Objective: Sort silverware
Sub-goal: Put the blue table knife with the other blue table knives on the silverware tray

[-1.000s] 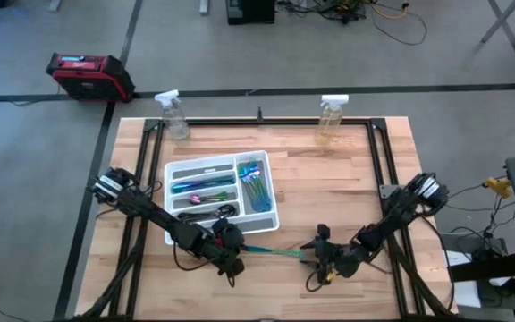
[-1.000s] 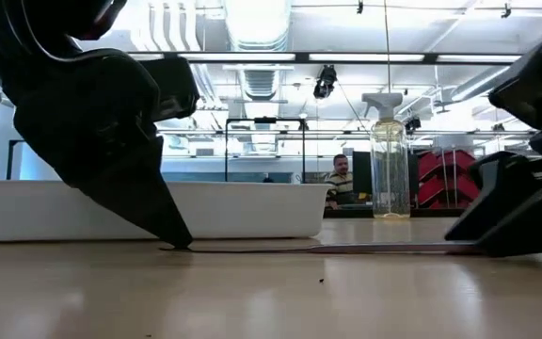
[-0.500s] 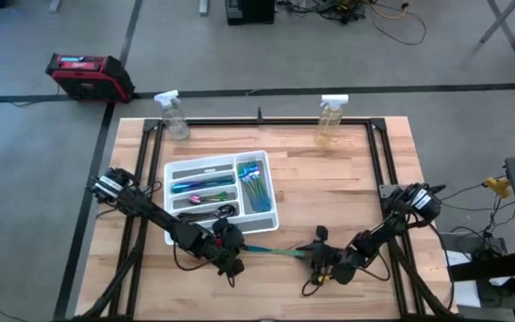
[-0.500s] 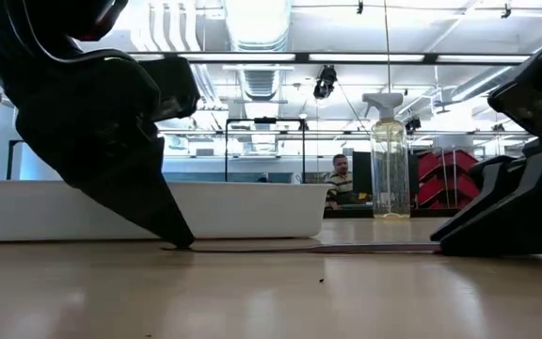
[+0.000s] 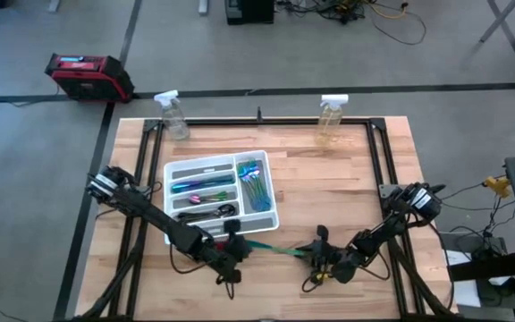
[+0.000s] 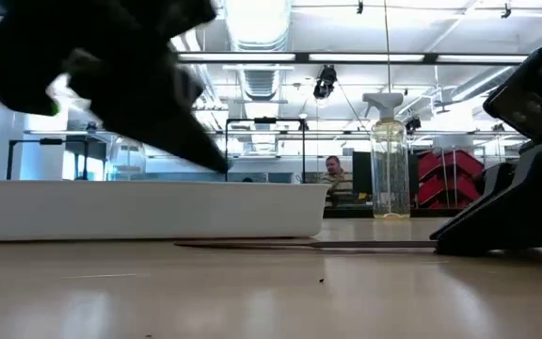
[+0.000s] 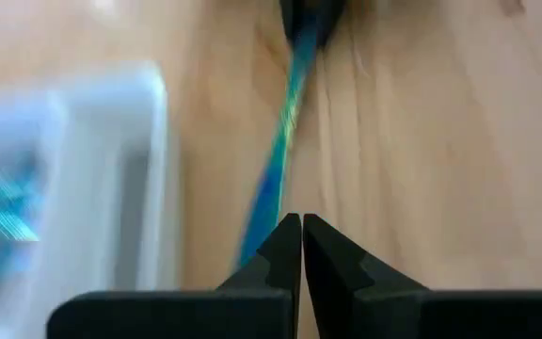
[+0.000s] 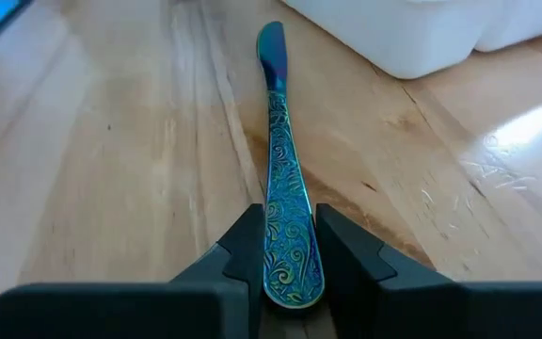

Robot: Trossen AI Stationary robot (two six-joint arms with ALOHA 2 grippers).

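Fingers of right gripper (image 8: 292, 259) clamp teal-blue utensil (image 8: 284, 179) handle, flat on tabletop (image 5: 329, 188) just beside white tray (image 5: 271, 221). Left gripper (image 7: 302, 247) fingers clenched empty, seemingly lifted above utensil's other end.

A slim utensil (image 6: 309, 245) lies flat before the white tray (image 6: 149, 209).

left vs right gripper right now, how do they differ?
Left gripper has its jaws shut together on nothing; right gripper has its jaws closed on the handle of the iridescent utensil. In the low view the left one is lifted off the table above the white tray; the right one sits down at the tabletop. Both are at the table's front, at opposite ends of that utensil.
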